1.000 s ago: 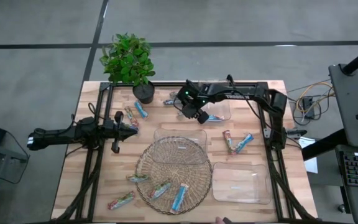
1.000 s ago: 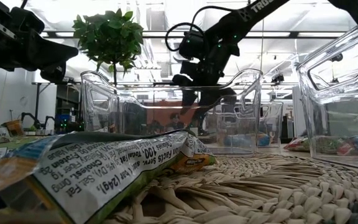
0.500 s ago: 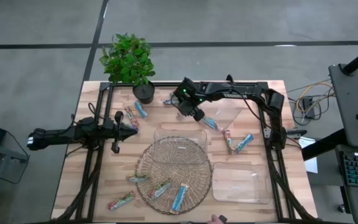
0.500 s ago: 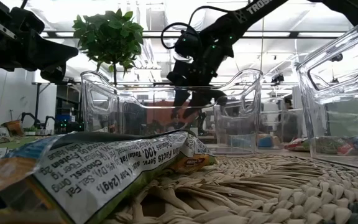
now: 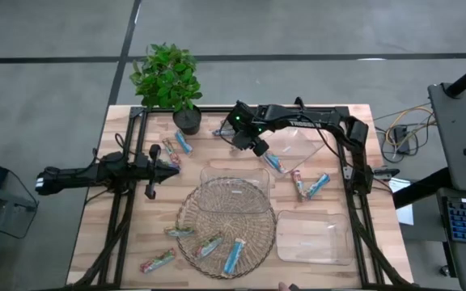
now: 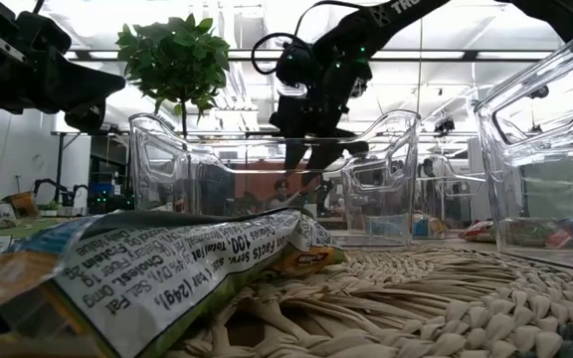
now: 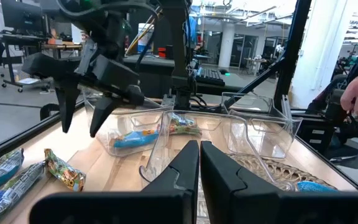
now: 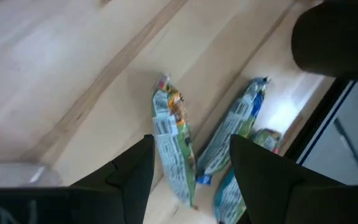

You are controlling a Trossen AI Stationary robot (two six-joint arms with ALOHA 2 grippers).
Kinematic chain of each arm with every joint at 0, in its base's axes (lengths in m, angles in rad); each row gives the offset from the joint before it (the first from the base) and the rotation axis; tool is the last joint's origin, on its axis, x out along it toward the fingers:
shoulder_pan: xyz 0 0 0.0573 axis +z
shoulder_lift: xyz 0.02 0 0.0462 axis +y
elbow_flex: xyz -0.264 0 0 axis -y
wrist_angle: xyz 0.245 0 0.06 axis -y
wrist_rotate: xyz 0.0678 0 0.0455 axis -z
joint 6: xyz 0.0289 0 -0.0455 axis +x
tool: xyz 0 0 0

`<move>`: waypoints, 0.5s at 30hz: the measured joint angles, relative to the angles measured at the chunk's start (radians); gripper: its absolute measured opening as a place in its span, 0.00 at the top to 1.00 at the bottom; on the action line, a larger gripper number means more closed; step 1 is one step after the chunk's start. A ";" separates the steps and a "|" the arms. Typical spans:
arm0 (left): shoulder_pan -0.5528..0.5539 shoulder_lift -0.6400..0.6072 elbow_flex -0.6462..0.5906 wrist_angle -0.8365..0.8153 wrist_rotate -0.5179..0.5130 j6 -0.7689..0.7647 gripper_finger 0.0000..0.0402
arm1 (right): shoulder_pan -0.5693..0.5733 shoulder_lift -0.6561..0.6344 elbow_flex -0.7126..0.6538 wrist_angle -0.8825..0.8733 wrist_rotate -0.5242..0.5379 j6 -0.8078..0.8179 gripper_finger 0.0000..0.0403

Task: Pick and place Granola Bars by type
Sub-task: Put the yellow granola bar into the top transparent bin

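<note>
Several Granola Bars (image 5: 234,256) lying shiny, blue-green; right gripper (image 5: 255,147) hovering released, left gripper (image 5: 174,167) clenched at table edge (image 5: 87,234).

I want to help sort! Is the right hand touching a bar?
Apart. Right wrist view: the open right hand hangs above the green bar on the table.

High view looks straight down over the whole bench (image 5: 136,234). Low view sits at mat (image 6: 446,298) level, facing the room. Both show the plant (image 5: 167,77).
</note>
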 joint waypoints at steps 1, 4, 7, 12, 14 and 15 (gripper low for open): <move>0.000 0.000 0.000 0.000 0.000 0.000 1.00 | 0.000 0.000 0.015 -0.013 0.000 0.010 0.51; 0.000 0.000 0.000 0.000 0.000 0.000 1.00 | 0.002 0.000 0.057 -0.037 -0.001 0.021 0.51; 0.000 0.000 0.000 0.000 0.000 0.000 1.00 | 0.005 0.000 0.086 -0.043 -0.008 0.021 0.51; 0.000 0.000 0.000 0.000 0.000 0.000 1.00 | 0.008 0.041 0.137 -0.094 -0.049 0.027 0.51; 0.000 0.000 0.000 0.000 0.001 0.000 1.00 | 0.009 0.086 0.187 -0.172 -0.054 0.027 0.51; 0.000 0.000 0.000 0.000 0.001 0.000 1.00 | 0.009 0.112 0.216 -0.192 -0.054 0.024 0.51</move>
